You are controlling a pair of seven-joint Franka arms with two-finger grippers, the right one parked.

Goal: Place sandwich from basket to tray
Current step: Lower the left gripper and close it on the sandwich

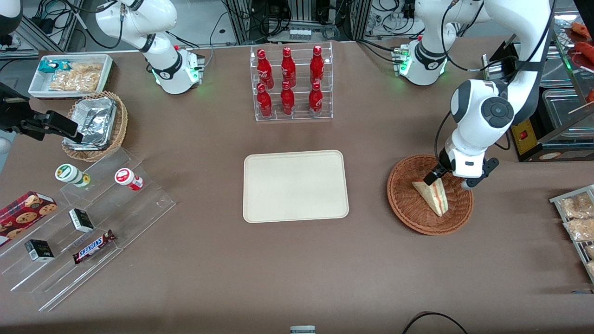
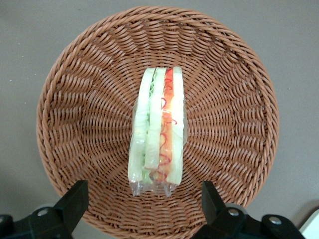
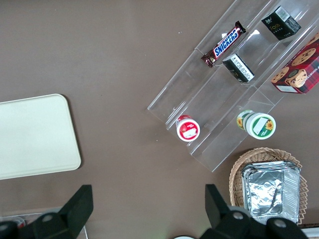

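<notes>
Hovering over the basket (image 1: 429,195), the gripper (image 1: 449,179) has its fingers (image 2: 75,201) spread wide, one on each side of the sandwich's end, touching nothing. One sandwich (image 1: 432,196) lies in the basket, near its middle, wrapped in clear film. One tray (image 1: 295,186) sits bare at mid-table, well apart from the basket, toward the parked arm's end. Six red bottles (image 1: 288,81) stand in a clear rack (image 1: 292,82), farther from the front camera than the tray. The wrist view shows more clearly than the front view the sandwich's cut edge, with three pale bread layers, green filling and red filling between them. The front view alone shows the whole tray and the basket together. The right wrist view shows two small jars (image 3: 188,128) and one Snickers bar (image 3: 224,44) on clear steps (image 3: 219,99).
</notes>
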